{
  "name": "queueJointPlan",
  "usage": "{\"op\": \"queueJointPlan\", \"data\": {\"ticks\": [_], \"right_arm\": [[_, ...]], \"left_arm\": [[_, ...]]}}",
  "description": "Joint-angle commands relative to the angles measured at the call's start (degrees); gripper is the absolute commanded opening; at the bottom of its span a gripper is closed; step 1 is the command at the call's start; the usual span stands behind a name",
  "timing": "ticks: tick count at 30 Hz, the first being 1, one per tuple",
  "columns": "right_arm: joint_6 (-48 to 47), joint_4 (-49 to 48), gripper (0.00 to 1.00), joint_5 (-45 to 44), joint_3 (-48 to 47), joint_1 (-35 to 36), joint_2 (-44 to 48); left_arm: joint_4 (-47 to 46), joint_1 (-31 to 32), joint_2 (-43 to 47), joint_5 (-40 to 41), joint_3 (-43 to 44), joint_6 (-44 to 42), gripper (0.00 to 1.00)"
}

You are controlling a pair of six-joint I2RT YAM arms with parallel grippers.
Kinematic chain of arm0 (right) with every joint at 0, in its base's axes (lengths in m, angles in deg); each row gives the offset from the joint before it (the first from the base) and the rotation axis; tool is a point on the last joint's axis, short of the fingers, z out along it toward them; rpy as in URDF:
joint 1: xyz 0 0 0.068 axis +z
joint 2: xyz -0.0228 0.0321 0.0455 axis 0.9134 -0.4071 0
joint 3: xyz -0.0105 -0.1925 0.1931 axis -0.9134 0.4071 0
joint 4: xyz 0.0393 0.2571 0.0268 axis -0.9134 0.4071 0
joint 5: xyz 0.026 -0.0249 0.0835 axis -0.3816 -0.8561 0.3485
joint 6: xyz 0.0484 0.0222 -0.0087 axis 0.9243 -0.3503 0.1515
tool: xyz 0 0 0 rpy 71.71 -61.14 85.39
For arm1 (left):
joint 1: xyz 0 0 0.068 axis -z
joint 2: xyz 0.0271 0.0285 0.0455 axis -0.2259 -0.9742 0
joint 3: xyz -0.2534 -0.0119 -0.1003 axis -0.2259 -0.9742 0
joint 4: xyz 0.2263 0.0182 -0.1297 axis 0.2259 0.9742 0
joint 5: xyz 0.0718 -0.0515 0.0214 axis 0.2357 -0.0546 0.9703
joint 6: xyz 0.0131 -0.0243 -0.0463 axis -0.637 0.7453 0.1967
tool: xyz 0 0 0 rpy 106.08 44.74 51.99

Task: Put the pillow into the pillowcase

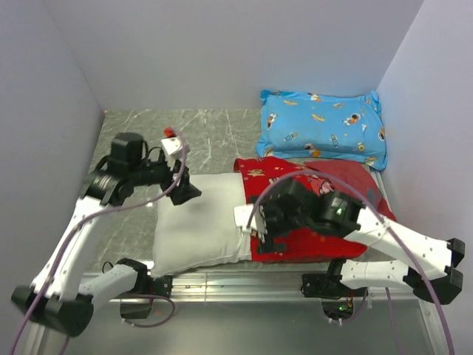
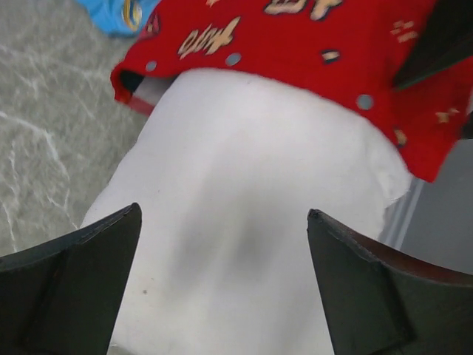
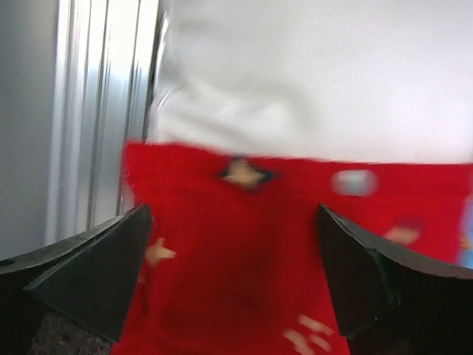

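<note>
The white pillow (image 1: 196,225) lies across the table front, its right end tucked into the mouth of the red pillowcase (image 1: 325,185). My left gripper (image 1: 188,194) hovers over the pillow's upper left part. In the left wrist view it is open (image 2: 223,211), with the pillow (image 2: 244,207) spread below it and the pillowcase (image 2: 295,44) beyond. My right gripper (image 1: 262,225) hangs over the pillowcase's open edge. The right wrist view shows it open (image 3: 233,210) above the blurred red pillowcase (image 3: 244,251), with the pillow (image 3: 318,74) just past the hem. Neither gripper holds anything.
A blue cartoon-print pillow (image 1: 323,129) lies at the back right against the wall. The grey marbled tabletop (image 1: 207,133) shows at the back left. An aluminium rail (image 1: 244,279) runs along the near edge, also seen as the rail (image 3: 103,111) beside the pillowcase. White walls enclose three sides.
</note>
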Motion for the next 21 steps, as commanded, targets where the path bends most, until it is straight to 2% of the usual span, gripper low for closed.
{"op": "queueJointPlan", "data": {"ticks": [1, 4, 7, 9, 11, 13, 19, 21], "right_arm": [[10.4, 1.4, 0.99, 1.8, -18.0, -0.3, -2.5], [17.4, 0.4, 0.99, 2.3, -23.8, -0.5, -4.6], [24.0, -2.0, 0.98, -2.7, -23.1, -1.1, -7.7], [30.4, -1.6, 0.96, -4.6, -23.5, -3.5, -11.0], [37.5, -1.6, 0.93, -2.3, -24.2, -9.9, -16.2], [40.7, -3.9, 0.89, -2.4, -25.4, -14.4, -19.4], [45.2, -3.2, 0.82, -7.5, -33.2, -17.1, -30.4], [45.8, -3.0, 0.79, -8.9, -32.8, -17.4, -32.4]], "left_arm": [[3.6, -0.2, -5.7, 3.4, 1.6, -5.1, 0.99], [3.1, -0.2, -7.9, 4.4, -2.1, -8.4, 0.99], [0.8, -0.2, -8.9, 7.5, -6.5, -9.1, 0.98], [-1.1, -0.2, -7.5, 10.2, -9.0, -8.0, 0.94], [-3.7, -0.2, -4.6, 11.6, -11.4, -6.4, 0.93], [-5.2, -0.2, -2.4, 14.6, -13.0, -5.2, 0.92], [-9.4, -0.1, 2.7, 22.8, -16.5, -0.3, 0.96], [-10.3, 0.1, 3.5, 25.2, -17.0, 1.2, 0.97]]}}
